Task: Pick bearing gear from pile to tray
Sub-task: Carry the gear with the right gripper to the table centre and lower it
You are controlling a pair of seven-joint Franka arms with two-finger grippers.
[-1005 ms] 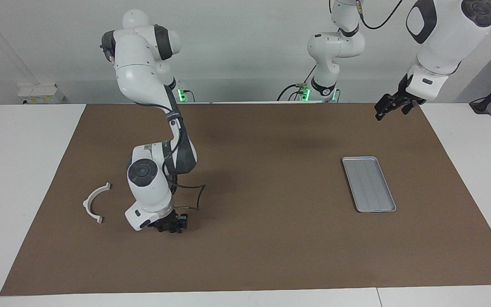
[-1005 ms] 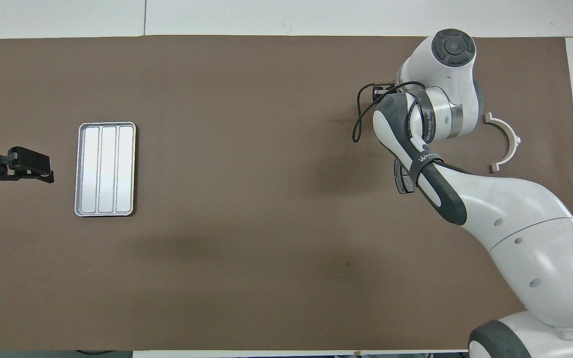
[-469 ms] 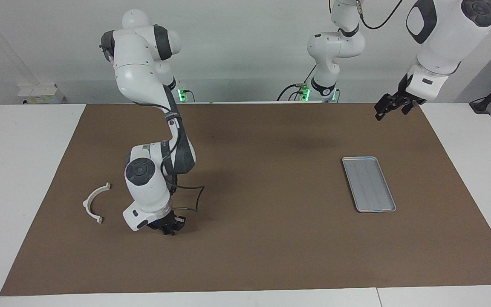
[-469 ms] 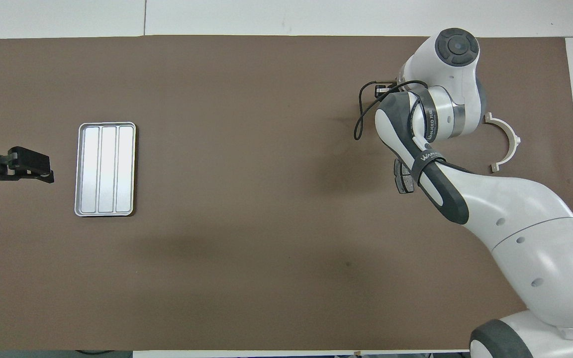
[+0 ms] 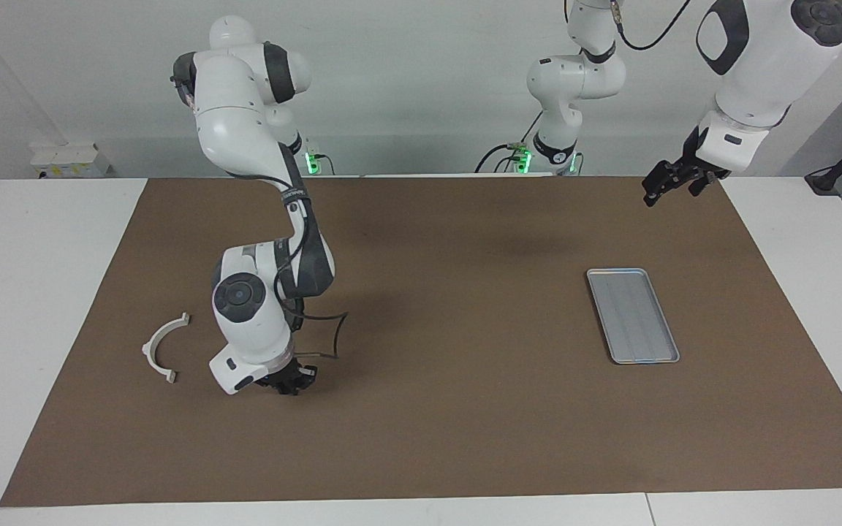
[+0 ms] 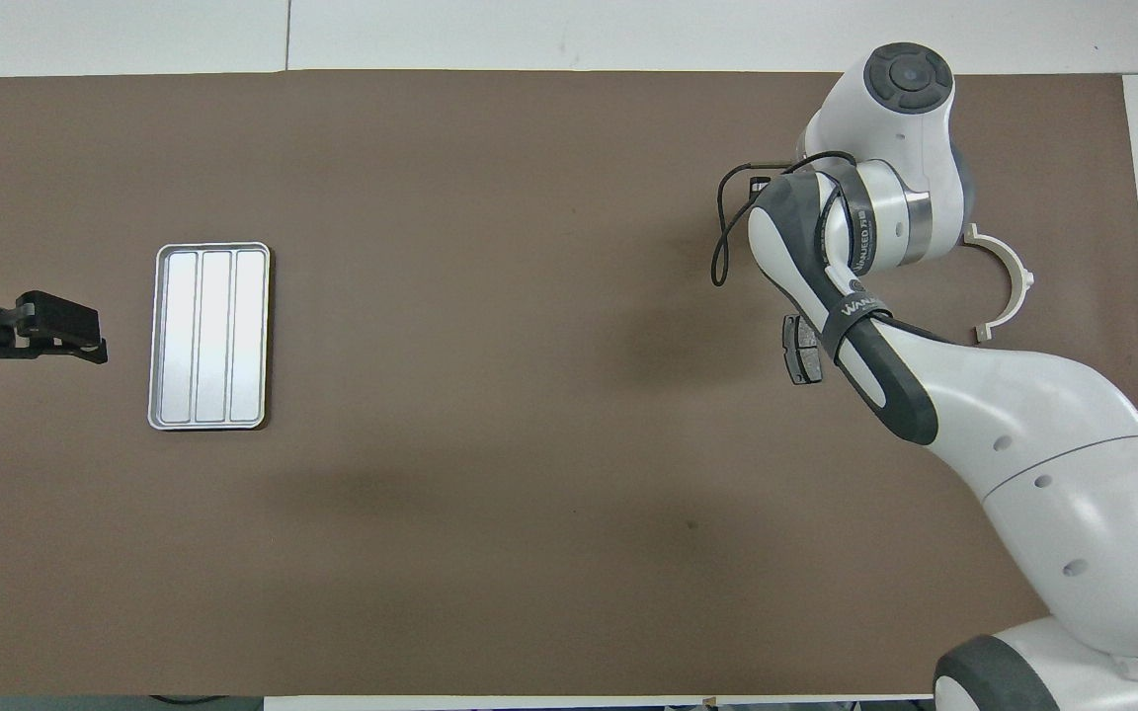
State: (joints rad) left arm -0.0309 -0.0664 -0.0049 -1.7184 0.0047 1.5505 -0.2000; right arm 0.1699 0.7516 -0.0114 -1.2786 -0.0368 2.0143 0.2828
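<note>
We see a white desk (image 5: 41, 292) covered almost edge to edge by a large brown mat (image 5: 450, 409). The flat rectangular silver-grey metal tray (image 5: 632, 315) with lengthwise ridges lies on the mat toward the left arm's end, with nothing in it. Toward the right arm's end lies a white curved half-ring bracket (image 5: 162, 348), and in the overhead view a dark grey brake-pad plate (image 6: 799, 350) shows beside the right arm's forearm, closer to the robots than the bracket. We cannot make out any bearing gear. The right gripper (image 5: 288, 383) is low over the mat just beside the bracket, its fingertips slightly apart; whether they pinch a small part we cannot tell. The left gripper (image 5: 661, 186) hangs in the air with its fingers apart, waiting over the mat's corner at the left arm's end.
</note>
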